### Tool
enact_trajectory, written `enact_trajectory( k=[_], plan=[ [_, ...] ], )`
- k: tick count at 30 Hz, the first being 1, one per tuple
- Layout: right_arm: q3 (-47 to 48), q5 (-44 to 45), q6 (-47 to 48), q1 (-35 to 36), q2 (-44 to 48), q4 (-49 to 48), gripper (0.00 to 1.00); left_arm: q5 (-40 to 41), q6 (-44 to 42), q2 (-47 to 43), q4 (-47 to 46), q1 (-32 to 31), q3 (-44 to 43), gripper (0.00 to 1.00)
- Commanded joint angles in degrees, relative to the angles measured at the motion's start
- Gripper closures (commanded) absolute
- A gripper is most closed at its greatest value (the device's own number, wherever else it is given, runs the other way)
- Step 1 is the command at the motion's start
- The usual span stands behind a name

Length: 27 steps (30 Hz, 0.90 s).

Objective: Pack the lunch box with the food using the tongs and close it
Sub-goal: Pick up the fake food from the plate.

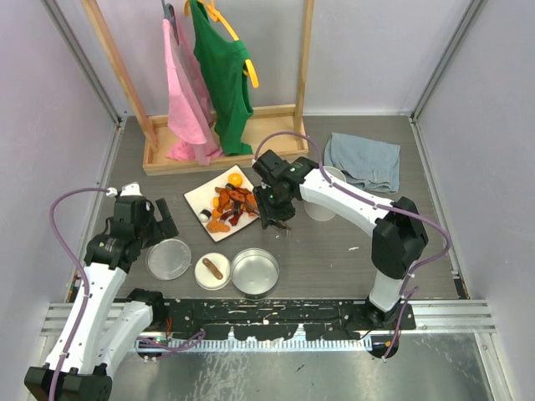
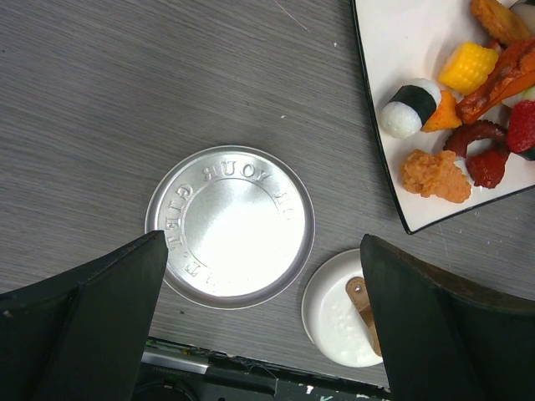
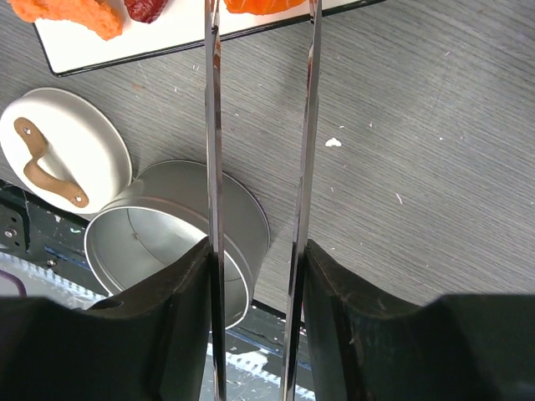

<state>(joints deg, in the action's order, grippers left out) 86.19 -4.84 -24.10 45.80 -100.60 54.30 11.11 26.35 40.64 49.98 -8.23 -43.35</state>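
My right gripper [image 3: 255,276] is closing on the tongs [image 3: 211,125]. Their two thin silver arms run between my fingers, a gap between them, toward the white plate [image 3: 167,38] of food [image 3: 71,8]; the tips are cut off at the frame's top. The lunch box's wide tin [image 1: 255,271] stands open beside the small lid [image 1: 211,271], which has a brown handle. The flat lid [image 2: 230,221] lies under my left gripper [image 2: 263,251], which is wide open and holds nothing. More food [image 2: 472,67] is piled on the plate [image 1: 201,199]. My right arm partly hides a taller cup [image 1: 322,207].
A wooden rack [image 1: 219,159] with a pink top [image 1: 185,92] and a green top [image 1: 224,75] stands at the back. A blue-grey cloth [image 1: 364,160] lies at the back right. The black rail [image 1: 276,317] runs along the table's near edge.
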Motion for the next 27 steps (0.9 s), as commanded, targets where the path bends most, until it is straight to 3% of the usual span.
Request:
enact_trajectory(
  k=[1, 10, 27],
  plan=[
    [2.3, -0.2, 0.2, 0.7, -0.1, -1.4, 0.54, -0.2, 0.5, -0.2, -1.9, 0.3, -0.5, 0.00],
    [2.4, 0.9, -0.8, 0.8, 4.4, -1.3, 0.68, -0.3, 0.5, -0.3, -1.9, 0.2, -0.5, 0.00],
    [3.9, 4.3, -3.0, 0.1, 14.3, 1.2, 0.73, -0.7, 0.5, -0.3, -1.9, 0.2, -0.4, 0.00]
  ],
)
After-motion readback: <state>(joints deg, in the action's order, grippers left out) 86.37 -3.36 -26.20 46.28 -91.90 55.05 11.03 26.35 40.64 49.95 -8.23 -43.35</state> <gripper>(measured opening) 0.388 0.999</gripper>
